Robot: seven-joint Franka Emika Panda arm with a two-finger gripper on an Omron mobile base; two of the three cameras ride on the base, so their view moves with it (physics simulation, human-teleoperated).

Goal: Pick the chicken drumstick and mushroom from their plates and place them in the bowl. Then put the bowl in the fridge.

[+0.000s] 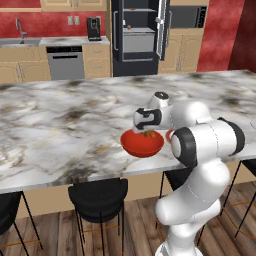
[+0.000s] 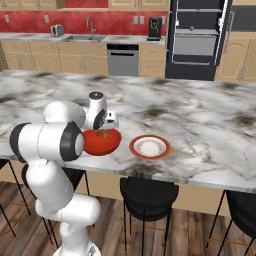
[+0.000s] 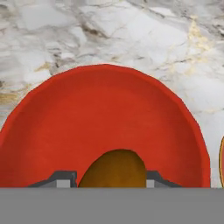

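Gripper (image 3: 112, 177): over bowl (image 3: 105, 127), jaws part-open either side of drumstick (image 3: 114, 168); grip cannot be told.
Plate (image 2: 150, 147): red-rimmed, at bowl's 3 o'clock.
Fridge (image 1: 138, 30): door open.

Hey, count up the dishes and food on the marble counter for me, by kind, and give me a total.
Bowls: 1, the red bowl
Plates: 2, the red-rimmed plate and a pale plate at the right edge of the right base view
Food pieces: 1, the brown piece between the fingers over the bowl
Total: 4
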